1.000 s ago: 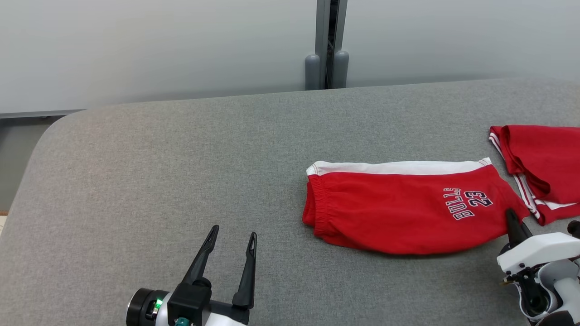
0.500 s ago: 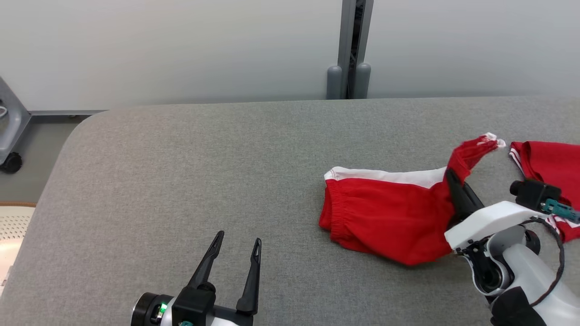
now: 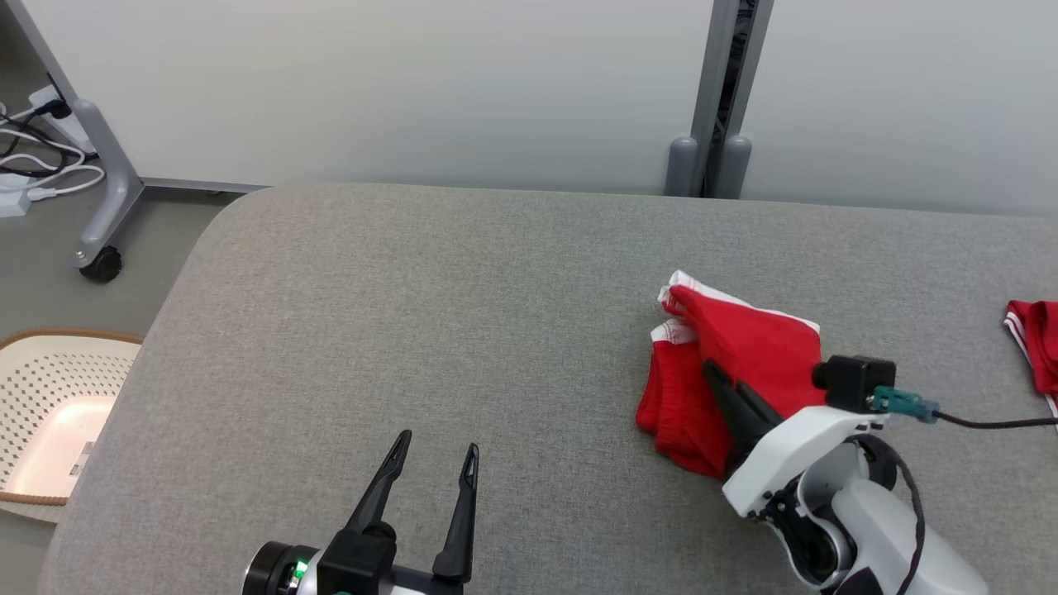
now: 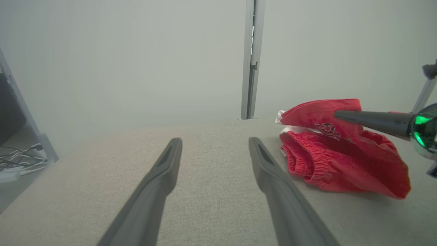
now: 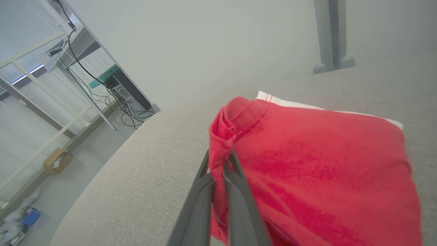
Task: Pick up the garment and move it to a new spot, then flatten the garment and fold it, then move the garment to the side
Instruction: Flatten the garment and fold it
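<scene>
the red shorts point(image 3: 760, 347) are on the right part of the grey table point(image 3: 413, 314), bunched up in a heap. a white edge shows on the far left side of the heap.

the right jaws are shut tight on a fold of the red cloth. their two dark fingers point(image 5: 205, 201) press together, with the cloth pinched between the tips. the pinched part is held up over the rest of the shorts, and the low part lies on the table. in the left wrist view a small print shows on the held-up part, just under the dark fingers, and the stretchy waist faces left.

the left jaws are wide open and hold nothing. their fingers point(image 3: 376, 496) are at the near edge of the table, left of the middle, and point to the far side. there is bare table in front of them. they are well apart from the shorts, which are off to their right.

another red cloth point(image 3: 1037, 347) peeks in at the right edge of the table, apart from the shorts. a grey post point(image 3: 727, 99) stands by the wall behind the table. on the floor to the left is a white basket point(image 3: 91, 364) with little holes. farther back there is a grey leg with a wheel point(image 3: 103, 264) and some cables point(image 3: 33, 165).
</scene>
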